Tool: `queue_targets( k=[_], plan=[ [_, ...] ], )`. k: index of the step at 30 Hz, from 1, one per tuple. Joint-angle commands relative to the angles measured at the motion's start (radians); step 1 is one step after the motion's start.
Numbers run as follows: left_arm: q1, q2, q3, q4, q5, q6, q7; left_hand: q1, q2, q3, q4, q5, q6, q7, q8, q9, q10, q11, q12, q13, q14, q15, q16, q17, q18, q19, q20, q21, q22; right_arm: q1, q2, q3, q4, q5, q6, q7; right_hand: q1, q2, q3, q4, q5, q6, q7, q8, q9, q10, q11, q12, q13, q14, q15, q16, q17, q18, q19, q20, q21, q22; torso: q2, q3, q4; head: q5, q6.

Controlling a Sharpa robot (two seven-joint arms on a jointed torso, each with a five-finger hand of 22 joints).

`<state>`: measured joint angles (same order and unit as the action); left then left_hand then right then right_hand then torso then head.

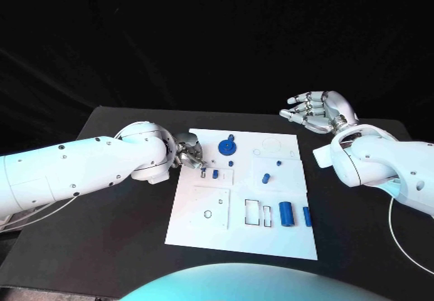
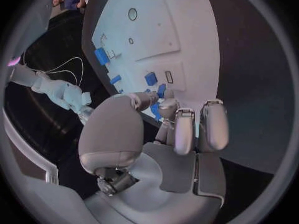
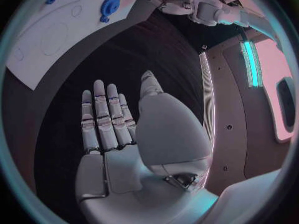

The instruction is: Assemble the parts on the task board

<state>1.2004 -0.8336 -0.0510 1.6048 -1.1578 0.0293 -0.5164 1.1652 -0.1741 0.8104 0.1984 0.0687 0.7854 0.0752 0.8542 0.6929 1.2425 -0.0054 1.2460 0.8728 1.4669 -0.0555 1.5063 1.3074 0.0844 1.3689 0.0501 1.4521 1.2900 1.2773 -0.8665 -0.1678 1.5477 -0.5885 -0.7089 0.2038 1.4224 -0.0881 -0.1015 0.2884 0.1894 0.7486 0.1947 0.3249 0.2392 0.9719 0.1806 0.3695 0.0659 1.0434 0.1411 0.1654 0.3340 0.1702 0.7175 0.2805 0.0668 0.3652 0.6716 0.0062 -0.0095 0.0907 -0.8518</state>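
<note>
The white task board (image 1: 194,219) lies in the middle of the black table. Near its far edge sits a blue gear (image 1: 228,147), also seen as the gear (image 3: 111,6). Small blue parts (image 1: 266,178) lie mid-board, and a blue cylinder (image 1: 288,213) lies on its side near the right edge. My left hand (image 1: 190,152) hovers at the board's far left edge with its fingers (image 2: 186,129) curled in. The thumb and a fingertip meet right by a blue piece (image 2: 155,109); whether they pinch it is hidden. My right hand (image 1: 317,111) is raised off the board's far right corner, its fingers (image 3: 102,117) spread and holding nothing.
Outlined slots (image 1: 252,213) and small round holes (image 1: 208,214) mark the board's near half. Another blue part (image 1: 306,216) lies beside the cylinder. Bare black table (image 1: 118,213) runs along both sides of the board.
</note>
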Motion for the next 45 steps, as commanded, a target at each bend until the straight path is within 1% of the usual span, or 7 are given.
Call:
queue_targets(
  k=[1, 13, 20, 25, 33, 45],
  plan=[
    [0.0, 0.004, -0.002, 0.0, -0.027, 0.034, 0.006, 0.0, 0.006, 0.168, -0.16, 0.007, 0.005, -0.006, 0.004, 0.001, 0.007, -0.001, 0.002, 0.001, 0.071, -0.008, 0.005, 0.143, -0.02, 0.008, 0.0, 0.006, 0.001, -0.001, 0.001, 0.0, 0.0, -0.004, 0.013, 0.01, -0.012, 0.003, 0.007, 0.001, -0.001, 0.005, 0.058, 0.007, -0.002, 0.003, 0.006, -0.004, -0.001, 0.002, 0.008, -0.006, -0.002, 0.014, -0.007, 0.002, -0.005, -0.003, 0.0, -0.0001, -0.0004, 0.001, -0.001],
    [-0.004, 0.008, -0.009, -0.006, -0.031, 0.055, 0.004, 0.0, 0.006, 0.168, -0.16, 0.007, 0.005, -0.006, 0.004, 0.001, 0.007, -0.001, 0.002, 0.001, 0.071, -0.008, 0.005, 0.143, -0.02, 0.008, 0.0, 0.006, 0.001, -0.001, 0.001, 0.0, 0.0, -0.004, 0.015, 0.01, -0.013, 0.004, 0.007, 0.001, -0.001, 0.005, 0.058, 0.007, -0.002, 0.003, 0.006, -0.004, -0.002, 0.003, 0.008, -0.006, -0.003, 0.014, -0.007, 0.002, -0.004, -0.004, 0.0, -0.0005, 0.0004, -0.001, -0.002],
    [-0.005, 0.012, -0.013, -0.011, -0.037, 0.057, 0.003, 0.0, 0.006, 0.168, -0.16, 0.007, 0.005, -0.006, 0.004, 0.001, 0.007, -0.001, 0.002, 0.001, 0.071, -0.008, 0.005, 0.143, -0.02, 0.008, 0.0, 0.006, 0.001, -0.001, 0.001, 0.0, 0.0, -0.004, 0.016, 0.01, -0.013, 0.004, 0.007, 0.001, -0.001, 0.005, 0.058, 0.007, -0.003, 0.003, 0.006, -0.004, -0.002, 0.003, 0.008, -0.006, -0.003, 0.014, -0.008, 0.002, -0.004, -0.004, 0.0, -0.0011, 0.0, 0.001, -0.003],
    [-0.006, 0.015, -0.016, -0.013, -0.041, 0.054, 0.003, 0.0, 0.006, 0.168, -0.16, 0.007, 0.005, -0.006, 0.004, 0.001, 0.007, -0.001, 0.002, 0.001, 0.071, -0.008, 0.005, 0.143, -0.02, 0.008, 0.0, 0.006, 0.001, -0.001, 0.001, 0.0, 0.0, -0.004, 0.016, 0.01, -0.014, 0.004, 0.007, 0.001, -0.001, 0.005, 0.058, 0.007, -0.003, 0.003, 0.006, -0.004, -0.002, 0.002, 0.008, -0.006, -0.003, 0.014, -0.008, 0.002, -0.004, -0.004, 0.0, -0.0005, 0.0003, 0.0, -0.001],
    [-0.009, 0.016, -0.017, -0.012, -0.04, 0.056, 0.003, -0.002, 0.004, 0.171, -0.162, 0.009, 0.007, -0.006, 0.005, 0.001, 0.009, -0.001, 0.003, 0.002, 0.072, -0.008, 0.005, 0.143, -0.021, 0.01, -0.001, 0.007, 0.003, -0.001, 0.0, 0.0, 0.0, -0.004, 0.016, 0.011, -0.014, 0.004, 0.007, 0.001, -0.001, 0.005, 0.058, 0.007, -0.003, 0.003, 0.006, -0.004, -0.002, 0.002, 0.008, -0.006, -0.003, 0.014, -0.008, 0.002, -0.004, -0.004, 0.0, -0.0002, -0.0002, 0.0, -0.004],
    [-0.011, 0.014, -0.018, -0.009, -0.041, 0.083, -0.001, -0.002, 0.003, 0.172, -0.162, 0.01, 0.007, -0.006, 0.005, 0.001, 0.01, -0.002, 0.003, 0.003, 0.072, -0.008, 0.005, 0.143, -0.021, 0.009, -0.001, 0.007, 0.002, -0.002, -0.002, 0.0, -0.002, -0.004, 0.016, 0.011, -0.014, 0.004, 0.007, 0.001, -0.001, 0.005, 0.058, 0.007, -0.003, 0.003, 0.006, -0.004, -0.002, 0.002, 0.008, -0.006, -0.003, 0.014, -0.008, 0.002, -0.004, -0.004, 0.0, -0.0004, 0.0003, 0.001, -0.004]
  ],
)
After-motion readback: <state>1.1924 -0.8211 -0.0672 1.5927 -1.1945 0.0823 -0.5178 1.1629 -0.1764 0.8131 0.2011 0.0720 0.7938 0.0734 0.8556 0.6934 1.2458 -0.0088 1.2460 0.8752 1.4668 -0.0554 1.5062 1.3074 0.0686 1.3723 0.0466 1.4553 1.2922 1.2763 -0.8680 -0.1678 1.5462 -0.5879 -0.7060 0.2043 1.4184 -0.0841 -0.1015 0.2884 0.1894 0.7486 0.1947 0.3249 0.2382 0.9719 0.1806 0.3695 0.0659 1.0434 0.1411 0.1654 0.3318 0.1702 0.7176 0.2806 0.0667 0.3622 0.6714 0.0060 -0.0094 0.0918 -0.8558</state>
